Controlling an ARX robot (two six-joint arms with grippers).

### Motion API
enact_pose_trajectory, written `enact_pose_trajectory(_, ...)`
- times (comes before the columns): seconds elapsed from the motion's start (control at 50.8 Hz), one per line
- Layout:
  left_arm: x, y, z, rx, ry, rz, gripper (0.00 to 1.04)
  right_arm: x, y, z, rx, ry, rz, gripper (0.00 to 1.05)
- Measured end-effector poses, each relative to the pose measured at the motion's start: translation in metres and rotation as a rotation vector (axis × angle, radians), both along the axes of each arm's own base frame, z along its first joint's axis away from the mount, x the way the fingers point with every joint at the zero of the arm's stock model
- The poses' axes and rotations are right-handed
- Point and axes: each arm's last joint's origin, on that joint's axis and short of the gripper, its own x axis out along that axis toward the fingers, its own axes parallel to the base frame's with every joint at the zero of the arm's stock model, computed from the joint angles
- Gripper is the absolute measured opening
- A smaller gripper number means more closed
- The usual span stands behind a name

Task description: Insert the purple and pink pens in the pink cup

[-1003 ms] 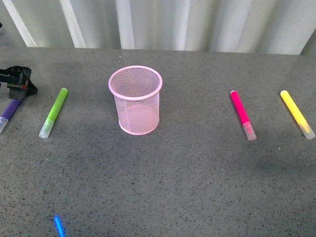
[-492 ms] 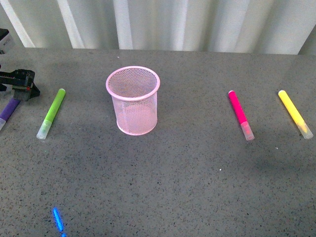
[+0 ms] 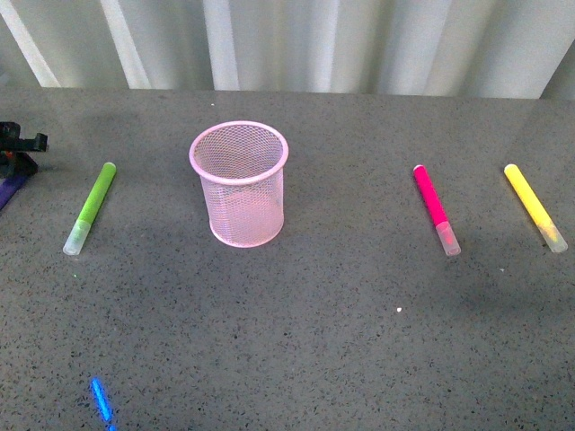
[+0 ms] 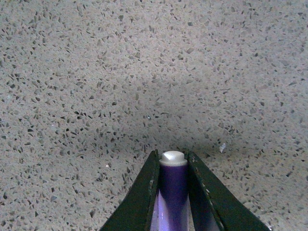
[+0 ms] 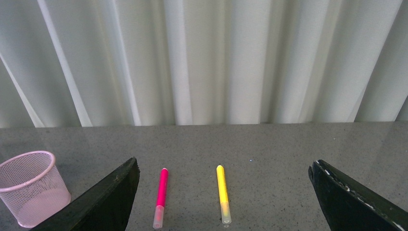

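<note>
At the far left edge of the front view, the left tool (image 3: 20, 148) is seen over the grey speckled counter (image 3: 314, 341). In the left wrist view it is shown closed on the purple pen (image 4: 173, 185), whose white end tip sits between the two fingers. Whether the pen is raised off the counter cannot be told. Just to the right, a green marker (image 3: 90, 206) is laid flat. The pink cup (image 3: 244, 211) is stood upright left of centre, and nothing is seen inside it. The pink pen (image 3: 436, 208) is laid flat well to the right of the cup, with a yellow marker (image 3: 534, 206) beside it. The right tool (image 5: 223, 166) is held wide open with nothing between its fingers.
</note>
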Motion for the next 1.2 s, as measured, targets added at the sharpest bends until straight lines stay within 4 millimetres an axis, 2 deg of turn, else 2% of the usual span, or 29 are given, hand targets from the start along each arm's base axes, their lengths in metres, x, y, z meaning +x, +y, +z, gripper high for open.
enact_pose_trajectory(0.216,-0.005,-0.008,0.015,-0.025,-0.085,-0.015,0.13,0.0,0.0,0.0,0.0,0.0,0.0,0.98)
enact_pose_trajectory(0.433,-0.01,-0.028,0.077,-0.058,-0.37,-0.056,0.13,0.0,0.0,0.0,0.0,0.0,0.0,0.98)
enact_pose_trajectory(0.531,-0.019,-0.047,0.11,-0.109,-0.537,-0.065,0.13,0.0,0.0,0.0,0.0,0.0,0.0,0.98)
enact_pose_trajectory(0.649,-0.036,-0.076,0.131,-0.178,-0.663,-0.112,0.13,0.0,0.0,0.0,0.0,0.0,0.0,0.98)
enact_pose_trajectory(0.748,-0.05,-0.103,0.131,-0.26,-0.705,-0.147,0.13,0.0,0.0,0.0,0.0,0.0,0.0,0.98)
enact_pose_trajectory(0.944,-0.069,-0.163,0.117,-0.415,-0.749,-0.162,0.13,0.0,0.0,0.0,0.0,0.0,0.0,0.98)
enact_pose_trajectory(0.964,-0.071,-0.174,0.116,-0.436,-0.764,-0.16,0.13,0.0,0.0,0.0,0.0,0.0,0.0,0.98)
enact_pose_trajectory(1.2,-0.071,-0.204,0.103,-0.518,-0.813,-0.061,0.13,0.0,0.0,0.0,0.0,0.0,0.0,0.98)
